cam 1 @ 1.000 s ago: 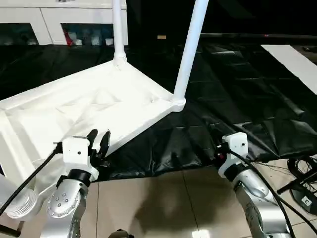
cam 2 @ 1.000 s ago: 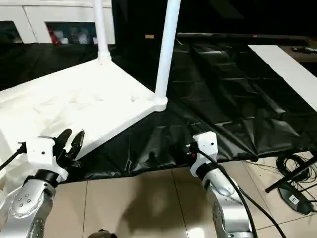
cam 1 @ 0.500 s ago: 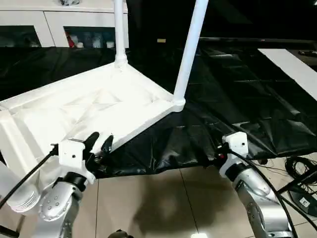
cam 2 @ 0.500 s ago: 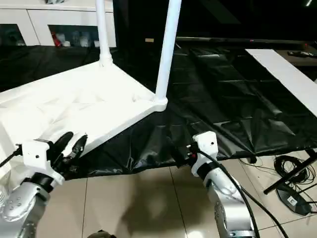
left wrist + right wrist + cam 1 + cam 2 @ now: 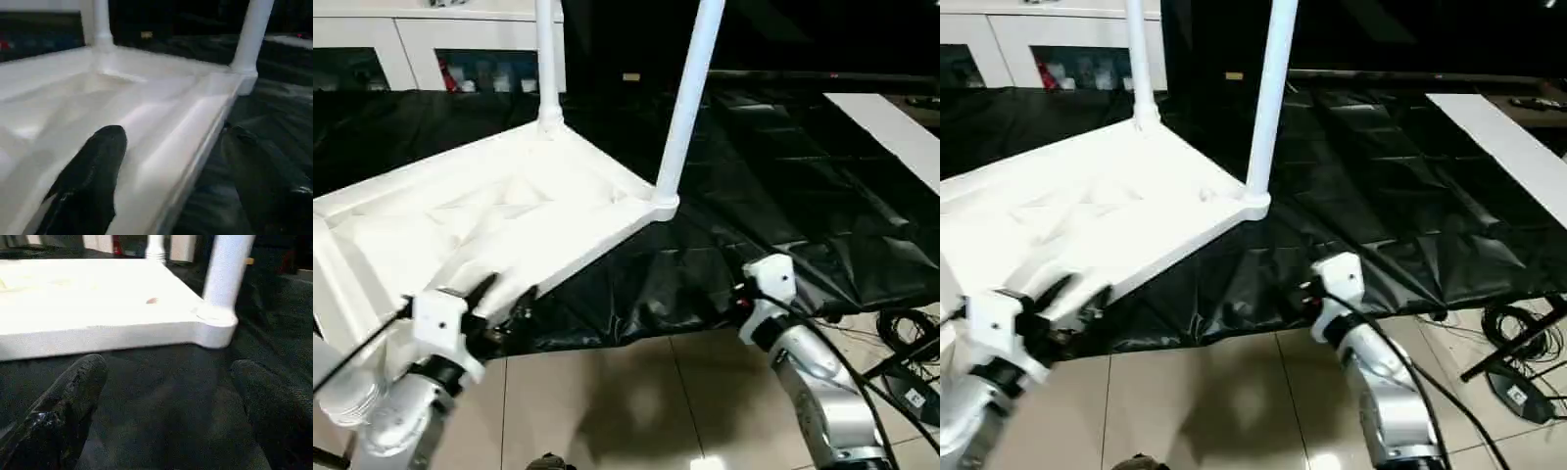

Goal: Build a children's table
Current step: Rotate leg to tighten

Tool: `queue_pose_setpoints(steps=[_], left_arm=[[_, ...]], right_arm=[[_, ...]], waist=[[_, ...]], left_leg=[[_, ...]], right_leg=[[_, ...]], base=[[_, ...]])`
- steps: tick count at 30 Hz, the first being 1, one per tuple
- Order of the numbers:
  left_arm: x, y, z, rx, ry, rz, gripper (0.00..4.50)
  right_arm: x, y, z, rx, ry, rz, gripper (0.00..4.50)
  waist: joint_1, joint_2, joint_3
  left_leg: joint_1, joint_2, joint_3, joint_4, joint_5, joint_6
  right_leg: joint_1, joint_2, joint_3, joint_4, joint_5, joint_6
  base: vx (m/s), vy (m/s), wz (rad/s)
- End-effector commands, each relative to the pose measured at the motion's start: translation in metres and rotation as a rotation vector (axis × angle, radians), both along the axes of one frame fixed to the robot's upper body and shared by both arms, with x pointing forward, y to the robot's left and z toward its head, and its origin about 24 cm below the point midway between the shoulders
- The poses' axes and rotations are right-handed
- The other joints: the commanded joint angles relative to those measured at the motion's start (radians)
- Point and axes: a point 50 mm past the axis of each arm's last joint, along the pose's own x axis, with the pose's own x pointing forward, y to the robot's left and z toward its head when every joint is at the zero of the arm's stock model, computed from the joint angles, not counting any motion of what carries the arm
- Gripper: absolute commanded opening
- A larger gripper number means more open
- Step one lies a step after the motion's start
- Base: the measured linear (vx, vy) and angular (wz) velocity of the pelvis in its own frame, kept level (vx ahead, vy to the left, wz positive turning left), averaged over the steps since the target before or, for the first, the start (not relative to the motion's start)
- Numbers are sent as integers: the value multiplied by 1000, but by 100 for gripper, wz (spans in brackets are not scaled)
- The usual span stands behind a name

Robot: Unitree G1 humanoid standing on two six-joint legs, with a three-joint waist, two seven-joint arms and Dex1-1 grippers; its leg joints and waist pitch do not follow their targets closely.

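No legible text, label, brand, number or sign appears. A small tag on the dark device (image 5: 913, 395) at the floor's edge is too small to read.

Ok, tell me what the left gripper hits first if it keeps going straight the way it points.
Probably the rim of the table top: the left gripper is open, with one finger over the white top and the other beyond its edge, over the black sheet.

All-white table (image 5: 509, 211) and legs (image 5: 690, 93). Glossy black sheet (image 5: 783, 186) underneath, crinkled. Beige tiled floor (image 5: 626, 401), black fingers (image 5: 93, 171).
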Motion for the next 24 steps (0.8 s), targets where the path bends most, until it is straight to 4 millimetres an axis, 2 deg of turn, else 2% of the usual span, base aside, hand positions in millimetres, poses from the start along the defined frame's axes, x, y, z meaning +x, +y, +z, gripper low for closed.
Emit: queue_pose_setpoints(steps=[1,2,3,4,5,6,7,8,9,11,12,15,17,18,21,23,24], left_arm=[[1,-6,0,-3,14,-41,366],[1,-7,0,-4,16,-46,366],[1,-8,1,-5,19,-55,366],[2,-9,1,-1,30,-71,366],[2,-10,1,8,37,-88,366],[2,-11,1,13,37,-93,366],[2,-11,1,21,43,-85,366],[1,-11,1,25,46,-80,366],[1,-10,1,26,42,-72,366],[-9,-11,-1,20,80,-101,366],[-9,-11,-1,20,80,-101,366],[-19,-8,-2,-10,126,-164,366],[-24,-7,2,-32,144,-234,366],[-24,-7,3,-35,147,-258,366],[-23,-5,5,-22,184,-333,366],[-21,-5,4,-3,206,-354,366],[-13,-3,1,60,242,-385,366]], right_arm=[[15,8,9,-20,-29,41,450],[19,10,10,-21,-31,41,450],[25,12,12,-22,-33,40,450],[37,17,17,-29,-39,45,450],[50,22,22,-49,-46,47,450],[53,23,24,-60,-48,47,450],[59,24,26,-71,-53,38,450],[60,24,27,-72,-55,35,450],[62,25,29,-64,-55,32,450],[60,26,27,-31,-45,40,450],[60,26,27,-31,-45,40,450],[49,25,14,-26,-26,58,450],[43,25,8,-14,-13,71,450],[41,25,6,-12,-10,74,450],[35,21,1,-9,5,77,450],[32,21,0,-4,13,89,450],[26,21,-1,0,21,135,450]], waist=[[-3,14,-37],[-2,15,-41],[-2,11,-42],[0,10,-44],[-2,9,-45],[0,11,-48],[1,3,-47],[3,8,-47],[7,1,-49],[13,0,-51],[13,-3,-51],[17,-4,-51],[19,1,-49],[19,-1,-49],[23,1,-40],[24,3,-35],[26,11,-34]], left_leg=[[24,100,-48,-109,-369,-80],[21,100,-48,-107,-351,-83],[21,101,-47,-106,-339,-82],[23,100,-45,-104,-311,-75],[23,98,-42,-102,-302,-74],[23,97,-42,-100,-290,-74],[22,98,-38,-98,-258,-66],[22,99,-35,-95,-231,-59],[26,99,-32,-92,-204,-49],[22,100,-34,-91,-170,-33],[23,101,-33,-91,-166,-29],[25,99,-32,-88,-157,-22],[30,98,-31,-94,-211,-37],[28,98,-32,-96,-223,-42],[31,98,-32,-105,-313,-69],[34,99,-34,-108,-379,-92],[35,99,-37,-109,-403,-103]], right_leg=[[2,-89,69,-75,-178,-167],[4,-90,69,-73,-171,-161],[4,-91,70,-72,-155,-161],[2,-89,71,-70,-121,-163],[-2,-88,70,-64,-103,-182],[0,-89,69,-61,-94,-190],[-1,-88,69,-58,-64,-199],[1,-88,70,-54,-26,-205],[1,-85,69,-52,17,-202],[7,-86,68,-45,63,-201],[8,-86,67,-46,71,-201],[7,-82,65,-44,88,-193],[2,-77,65,-48,37,-188],[3,-78,66,-49,25,-188],[-4,-79,70,-59,-85,-180],[-10,-86,75,-70,-196,-162],[-11,-87,77,-73,-235,-150]], base=[[0,0,0],[0,0,0],[0,0,0],[0,0,0],[0,0,0],[0,0,0],[0,0,0],[0,0,0],[0,0,0],[0,0,0],[0,0,0],[0,0,0],[0,0,0],[0,0,0],[0,0,0],[0,0,0],[0,0,0]])
